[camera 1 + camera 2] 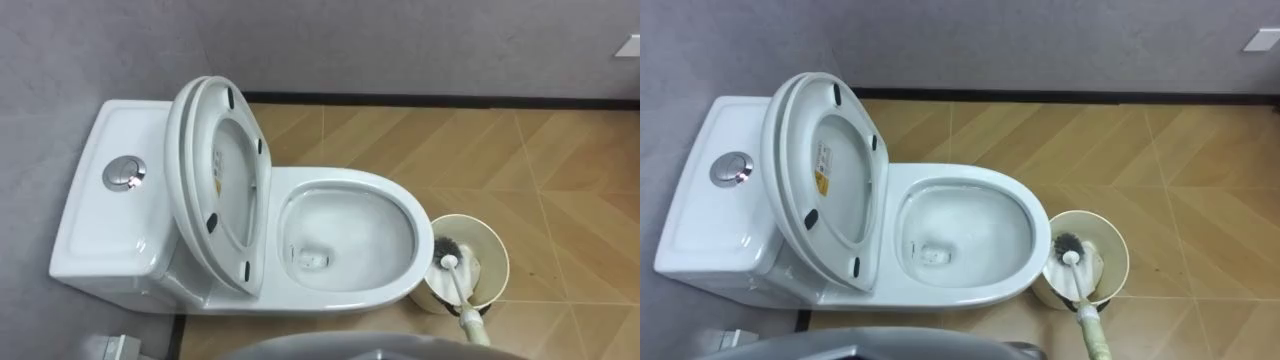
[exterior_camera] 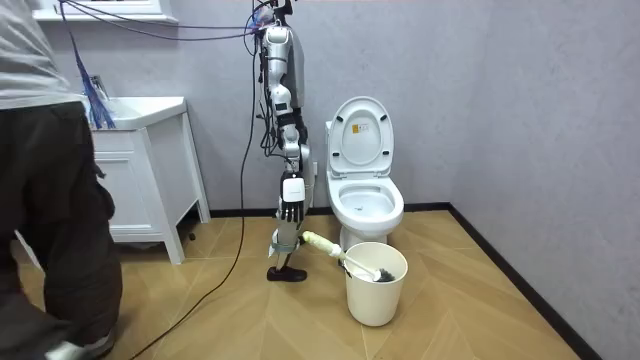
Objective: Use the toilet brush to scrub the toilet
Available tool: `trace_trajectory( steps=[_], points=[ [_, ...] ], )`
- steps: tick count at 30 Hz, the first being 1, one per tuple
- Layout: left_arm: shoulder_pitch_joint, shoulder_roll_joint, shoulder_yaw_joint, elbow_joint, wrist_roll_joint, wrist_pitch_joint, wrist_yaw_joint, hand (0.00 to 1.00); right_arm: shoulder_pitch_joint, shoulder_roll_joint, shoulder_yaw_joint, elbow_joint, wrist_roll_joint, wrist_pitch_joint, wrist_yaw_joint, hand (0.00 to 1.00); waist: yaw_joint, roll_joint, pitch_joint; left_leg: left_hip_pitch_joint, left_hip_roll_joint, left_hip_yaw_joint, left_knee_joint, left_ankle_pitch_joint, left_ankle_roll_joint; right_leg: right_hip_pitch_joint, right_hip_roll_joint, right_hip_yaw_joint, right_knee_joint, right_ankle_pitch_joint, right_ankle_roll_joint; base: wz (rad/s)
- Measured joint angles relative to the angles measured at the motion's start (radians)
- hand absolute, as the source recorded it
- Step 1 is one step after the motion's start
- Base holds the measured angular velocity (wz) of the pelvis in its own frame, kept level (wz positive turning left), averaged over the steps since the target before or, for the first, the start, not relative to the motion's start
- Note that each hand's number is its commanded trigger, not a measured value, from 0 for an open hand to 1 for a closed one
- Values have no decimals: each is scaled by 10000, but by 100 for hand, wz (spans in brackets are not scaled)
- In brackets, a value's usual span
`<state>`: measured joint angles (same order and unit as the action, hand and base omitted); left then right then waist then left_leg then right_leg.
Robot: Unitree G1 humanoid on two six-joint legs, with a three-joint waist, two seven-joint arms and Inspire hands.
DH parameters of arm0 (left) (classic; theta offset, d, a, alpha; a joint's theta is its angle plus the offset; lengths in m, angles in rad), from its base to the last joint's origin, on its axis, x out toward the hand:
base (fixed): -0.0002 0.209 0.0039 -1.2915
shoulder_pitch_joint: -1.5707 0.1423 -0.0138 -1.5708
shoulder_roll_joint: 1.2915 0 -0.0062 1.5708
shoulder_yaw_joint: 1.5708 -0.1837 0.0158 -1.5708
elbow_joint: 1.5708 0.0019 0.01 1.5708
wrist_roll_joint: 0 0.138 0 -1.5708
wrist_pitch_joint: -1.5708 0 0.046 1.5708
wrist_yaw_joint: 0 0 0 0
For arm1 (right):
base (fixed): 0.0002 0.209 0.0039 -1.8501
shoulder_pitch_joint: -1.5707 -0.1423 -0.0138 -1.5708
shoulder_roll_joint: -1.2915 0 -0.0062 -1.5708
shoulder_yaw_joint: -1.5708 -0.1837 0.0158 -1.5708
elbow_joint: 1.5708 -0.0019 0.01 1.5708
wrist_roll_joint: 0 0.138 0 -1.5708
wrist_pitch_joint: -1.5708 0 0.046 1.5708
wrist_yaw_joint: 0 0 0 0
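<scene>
One hand was seen, the right hand [image 2: 289,215], hung low beside the robot's leg in the room view. The raised end of the brush [image 1: 458,290] was met at its fingers, but whether those fingers were curled round the handle could not be told. The robot was stood side-on to the toilet [image 1: 345,302], on the room view's left of it.

One brush was counted. Its long axis was set on a slant: the pale grip end lay high by the hand, and the bristle head was pointed downward and away from the robot, into the bucket [image 1: 493,252]. In the eye views the handle was seen to enter from the lower right and run up and slightly left to the head inside the rim.

One bucket was counted, set on the wooden floor [image 1: 560,170] just beside the front of the bowl [image 1: 350,235]. One toilet was counted, its seat and lid [image 1: 215,180] raised upright, with one round flush button [image 1: 125,173] on the cistern [image 1: 105,225]. One person [image 2: 45,200] was seen at the room view's left edge, near one white washstand [image 2: 140,170]
</scene>
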<state>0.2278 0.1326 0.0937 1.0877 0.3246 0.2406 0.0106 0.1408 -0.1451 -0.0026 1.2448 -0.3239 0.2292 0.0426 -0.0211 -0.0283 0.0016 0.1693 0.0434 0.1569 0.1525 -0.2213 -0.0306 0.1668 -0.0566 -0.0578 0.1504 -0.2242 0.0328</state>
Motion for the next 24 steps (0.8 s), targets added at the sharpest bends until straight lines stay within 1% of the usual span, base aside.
trace_trajectory(
  steps=[2, 5, 9, 13, 15, 17, 20, 21, 23, 24],
  points=[
    [-2, 0, 1, 0, 6, -12, 0, 0, -4, 0, -24, -12, -3, -37, -61, 0, -2, -1, 1, -12, 0, -1, -2, 0, 0, -17, 0, -2, 0, -1, 1, 0],
    [48, 1, 0, 0, 28, -28, 0, 0, -12, -1, -145, -19, -31, -231, -99, 0, 14, 2, 2, -26, 0, 2, -9, 0, 0, -39, 1, -5, 4, -1, 1, 0],
    [46, -1, -10, 15, 38, -23, 1, 0, 6, 5, -151, -7, -145, -320, -345, 0, -3, 4, 2, -37, 0, -5, -27, -1, 1, -59, 7, -33, 22, -1, 2, 0],
    [48, -2, -12, 15, 39, -34, 5, 0, 88, 20, -214, -48, -60, -342, -1016, 0, -12, 8, 2, -26, 1, 44, -27, -1, 1, -64, 7, -29, 59, 0, 1, -1],
    [32, -1, -14, 14, 38, -94, 17, 0, 117, 24, -242, -54, -10, -445, -1370, 0, -26, 15, 1, -15, 1, 55, -24, -1, 1, -64, 7, 1, 61, 2, 0, -4],
    [-26, 9, -13, 14, 20, -246, 85, 0, 123, 43, -633, -56, -12, -683, -1850, 0, -80, 33, 6, -14, -1, 55, -25, -1, 1, -68, 7, 4, 70, 2, 1, 0],
    [-45, 14, -8, 11, 23, -423, 251, 0, 192, 42, -1045, -305, -8, -877, -2503, 0, -78, 68, 14, -2, -1, 74, -34, -1, 1, -72, 10, 18, 74, 2, 1, 0],
    [-57, 15, -4, 12, 24, -447, 276, 0, 198, 43, -1135, -379, -24, -902, -2640, 0, -86, 82, 14, 0, 0, 72, -45, -1, 1, -78, 12, 17, 56, 2, 1, 0],
    [-116, 15, 10, 52, 21, -492, 369, 0, 193, 44, -1399, -458, -179, -1116, -3197, 0, -106, 123, 15, -3, 1, 66, -87, -1, 1, -89, 21, 11, 27, 2, 1, 0],
    [-104, 15, 9, 64, 20, -498, 408, 0, 189, 43, -1418, -462, -240, -1133, -3310, 0, -99, 127, 16, -5, 3, 67, -93, -1, 1, -92, 26, 14, 29, 2, 1, 0]
  ],
)
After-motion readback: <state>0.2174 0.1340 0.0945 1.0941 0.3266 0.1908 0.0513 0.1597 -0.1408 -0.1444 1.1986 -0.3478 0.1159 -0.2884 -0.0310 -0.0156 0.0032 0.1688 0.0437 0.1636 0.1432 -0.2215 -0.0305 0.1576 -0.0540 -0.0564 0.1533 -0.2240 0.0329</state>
